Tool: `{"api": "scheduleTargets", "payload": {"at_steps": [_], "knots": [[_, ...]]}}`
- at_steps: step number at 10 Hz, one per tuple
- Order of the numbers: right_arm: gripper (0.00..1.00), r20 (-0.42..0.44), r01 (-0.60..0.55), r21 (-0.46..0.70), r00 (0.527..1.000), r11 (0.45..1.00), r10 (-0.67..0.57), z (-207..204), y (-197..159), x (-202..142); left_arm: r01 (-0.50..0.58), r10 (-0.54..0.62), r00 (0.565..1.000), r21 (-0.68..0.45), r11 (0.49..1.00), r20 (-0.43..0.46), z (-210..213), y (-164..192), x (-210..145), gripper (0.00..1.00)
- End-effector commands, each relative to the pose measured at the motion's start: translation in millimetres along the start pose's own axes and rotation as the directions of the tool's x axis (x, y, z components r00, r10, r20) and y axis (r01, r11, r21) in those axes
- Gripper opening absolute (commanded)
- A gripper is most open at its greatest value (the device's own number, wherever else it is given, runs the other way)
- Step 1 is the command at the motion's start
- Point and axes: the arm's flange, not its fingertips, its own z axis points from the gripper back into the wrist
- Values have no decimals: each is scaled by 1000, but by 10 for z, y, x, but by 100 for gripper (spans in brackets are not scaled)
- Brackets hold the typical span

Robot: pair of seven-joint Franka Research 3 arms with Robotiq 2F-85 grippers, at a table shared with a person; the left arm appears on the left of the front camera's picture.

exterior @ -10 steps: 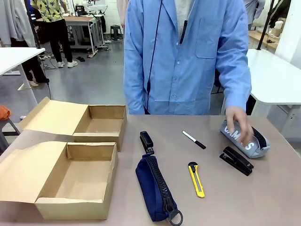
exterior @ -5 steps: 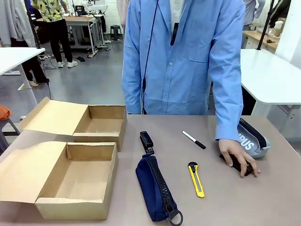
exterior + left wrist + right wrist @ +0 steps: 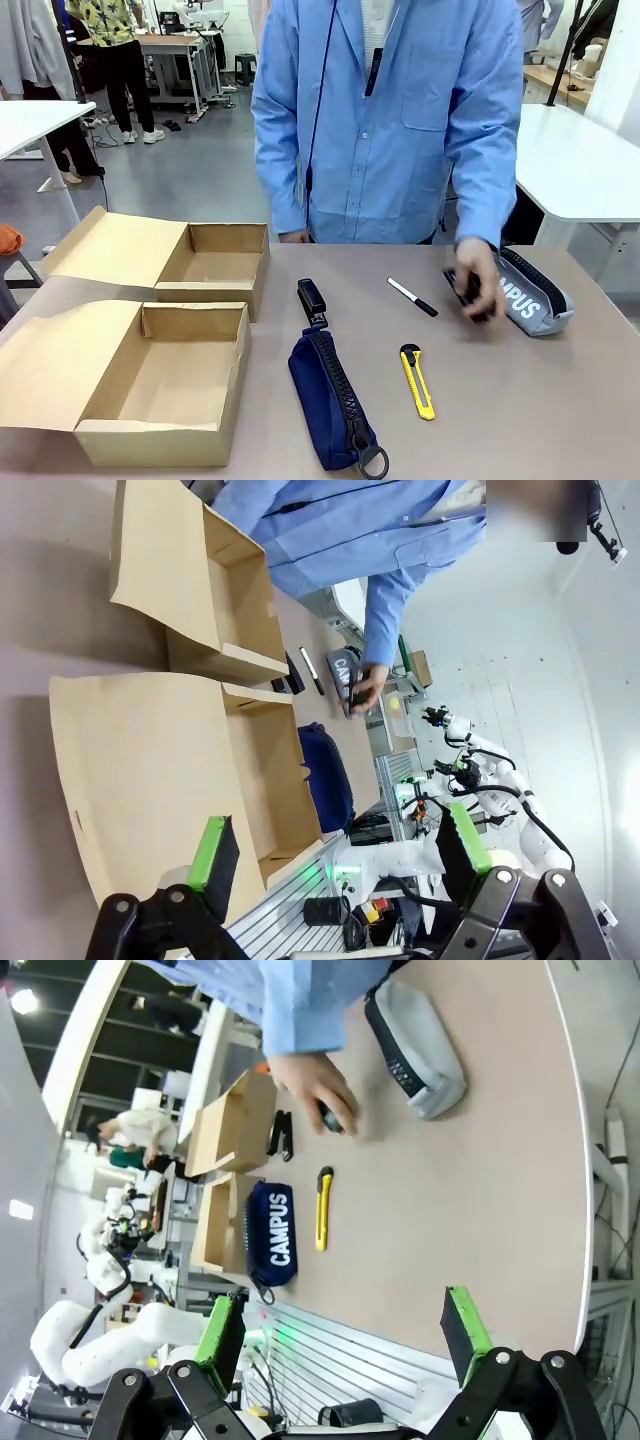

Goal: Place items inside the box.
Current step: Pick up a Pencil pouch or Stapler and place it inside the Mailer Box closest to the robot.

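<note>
The wide tan box [image 3: 160, 378] lies open at the front left, its lid flap [image 3: 55, 362] spread flat; it appears as the box [image 3: 265, 780] in the left wrist view. A navy zip pouch [image 3: 330, 400] lies beside it, and a black stapler [image 3: 311, 300] and a slim white pen [image 3: 412, 297] lie farther back. The person's hand [image 3: 478, 282] holds a second black stapler [image 3: 462, 290] just above the table, next to a pale grey pouch [image 3: 532, 297]. My left gripper [image 3: 337, 845] is open and far above the box. My right gripper [image 3: 340, 1338] is open beyond the table edge.
A smaller cardboard box [image 3: 212, 258] stands open behind the wide one. A yellow utility knife [image 3: 417, 380] lies right of the navy pouch. The table's front right [image 3: 530, 420] is bare. The person stands at the far edge.
The person's hand left the grey pouch, came down on the right-hand stapler, and has now lifted it back and to the left. My right gripper has shifted sideways and turned; my left has not moved.
</note>
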Motion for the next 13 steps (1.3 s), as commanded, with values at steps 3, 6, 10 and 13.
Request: {"api": "scheduleTargets", "payload": {"at_steps": [3,6,10,13], "knots": [[100,-93,-100,-103,992,990,91,-337,190,130,23,-22,1000,-19,1000,13,3,-10,12,100],[100,-252,-378,-216,912,900,323,-1098,714,400,23,-22,1000,-19,1000,13,3,-10,12,100],[100,-372,-448,-202,858,871,355,-1487,1020,555,23,-22,1000,-19,1000,13,3,-10,12,100],[100,-520,-545,-252,773,800,363,-1982,1190,730,23,-22,1000,-19,1000,13,3,-10,12,100]]}}
